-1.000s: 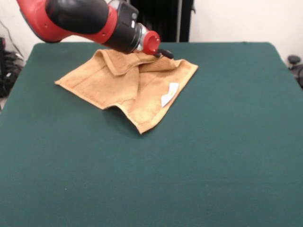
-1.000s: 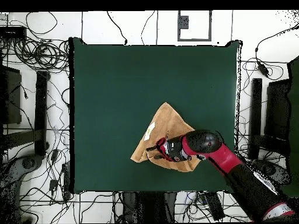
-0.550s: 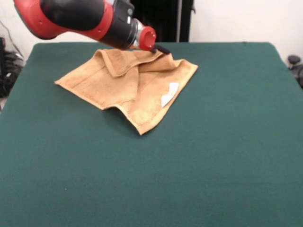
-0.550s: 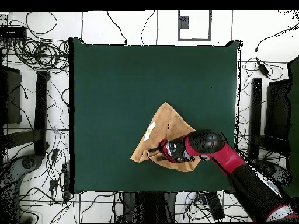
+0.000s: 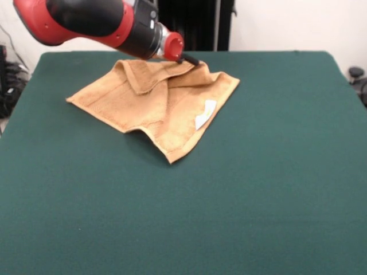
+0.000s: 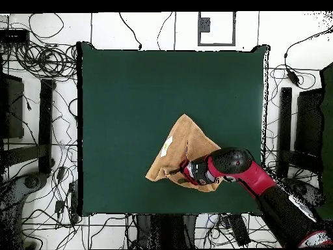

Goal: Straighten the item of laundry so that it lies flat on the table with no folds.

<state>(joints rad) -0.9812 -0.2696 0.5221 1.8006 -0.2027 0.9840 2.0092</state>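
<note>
A rumpled tan-orange terry hand towel (image 5: 155, 106) lies folded on the dark green cloth-covered table (image 5: 258, 189). Front view shows its white care tag (image 5: 205, 113); overhead, the red-and-black arm hides the towel's rear corner. Black gripper (image 5: 191, 59) at the towel's raised fold; it is open.

The towel (image 5: 155, 103) lies folded on the worktop (image 5: 258, 189), toward its far left in the front view; the gripper (image 5: 192, 59) sits at the towel's far edge.

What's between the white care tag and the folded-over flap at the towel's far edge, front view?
Only towel itself: creased tan terry runs from the tag up to the flap. Nothing else lies there; the pincer sits beyond, at the far edge.
</note>
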